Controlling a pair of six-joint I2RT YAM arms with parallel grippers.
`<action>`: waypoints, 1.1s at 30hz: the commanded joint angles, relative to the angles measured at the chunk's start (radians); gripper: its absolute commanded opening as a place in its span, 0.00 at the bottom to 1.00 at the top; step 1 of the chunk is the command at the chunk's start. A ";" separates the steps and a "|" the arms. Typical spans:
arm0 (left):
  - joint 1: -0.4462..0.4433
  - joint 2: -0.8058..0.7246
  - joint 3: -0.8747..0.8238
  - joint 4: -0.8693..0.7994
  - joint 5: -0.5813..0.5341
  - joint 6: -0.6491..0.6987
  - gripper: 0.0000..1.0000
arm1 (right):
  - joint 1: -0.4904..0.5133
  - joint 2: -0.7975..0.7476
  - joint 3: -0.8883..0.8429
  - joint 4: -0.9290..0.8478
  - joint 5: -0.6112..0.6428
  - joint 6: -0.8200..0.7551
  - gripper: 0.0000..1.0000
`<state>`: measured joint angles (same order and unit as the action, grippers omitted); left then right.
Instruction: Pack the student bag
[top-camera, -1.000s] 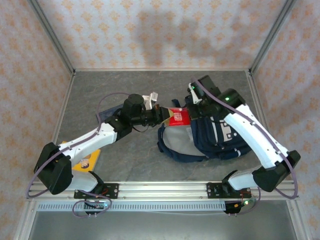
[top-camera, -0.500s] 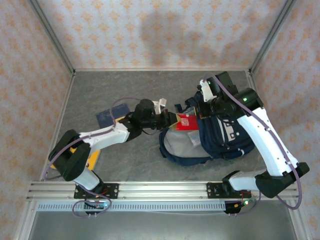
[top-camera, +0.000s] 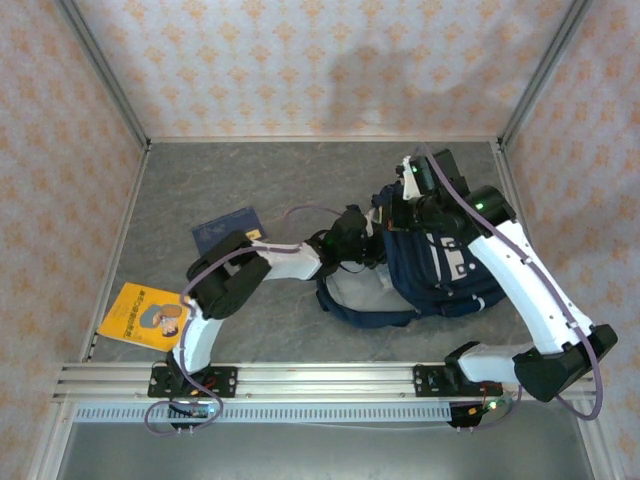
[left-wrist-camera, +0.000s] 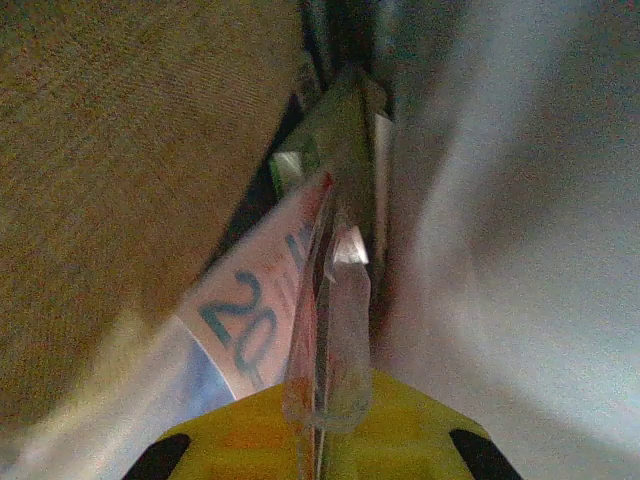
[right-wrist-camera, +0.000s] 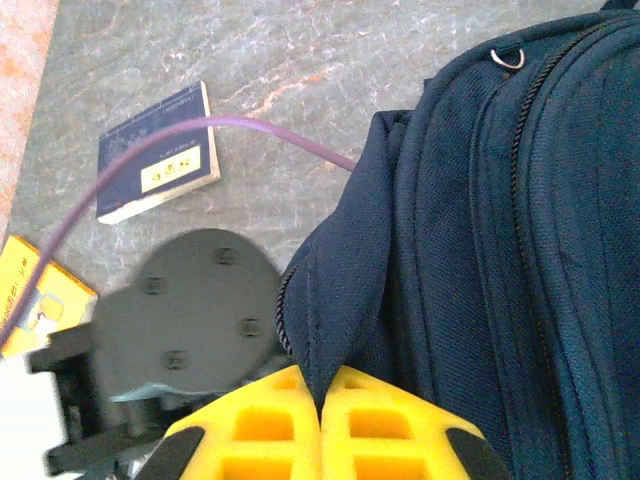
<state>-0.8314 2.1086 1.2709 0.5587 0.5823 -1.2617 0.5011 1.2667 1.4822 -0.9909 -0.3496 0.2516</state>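
Two books and the bag (top-camera: 440, 270) lie on the grey tabletop (top-camera: 260, 180). The bag sits right of the middle, with its mouth facing left and its right side near the right wall. The near strap edge lies apart from the front rail.

The right fingers (right-wrist-camera: 270, 425) are pressed together on a fold of navy fabric at the rim of the bag's mouth. In the right wrist view the fold runs up from between the yellow pads, and the zip edge curves away just left of it.

The left arm (top-camera: 290, 262) stretches flat across the tabletop, its wrist at the mouth. The left fingers (left-wrist-camera: 400, 445) are inside the bag and pinch a flat packet (left-wrist-camera: 250, 320) printed with "20". Fabric presses in on the left and pale lining on the right, so only a narrow slot stays open ahead of the packet's edge.

The navy book (top-camera: 228, 230) lies left of the middle, well apart from the bag and just beyond the left arm's elbow. The yellow book (top-camera: 145, 315) lies in the near left corner, near the left wall and the front rail. The far strip of tabletop, along the back wall, is open. A purple cable (right-wrist-camera: 250, 130) arcs over the gap between the navy book and the bag.
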 joint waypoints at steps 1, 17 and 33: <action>-0.021 0.067 0.111 0.006 -0.040 -0.019 0.13 | 0.001 -0.040 -0.018 0.174 0.031 0.050 0.00; 0.095 -0.353 -0.065 -0.618 -0.088 0.375 0.71 | -0.001 -0.029 -0.091 0.155 0.204 -0.047 0.00; 0.343 -0.658 -0.237 -0.912 -0.173 0.557 0.66 | -0.001 0.015 -0.186 0.211 0.169 -0.081 0.00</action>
<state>-0.5365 1.4849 1.0374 -0.2752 0.4580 -0.7757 0.5034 1.2743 1.3087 -0.7906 -0.2287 0.1955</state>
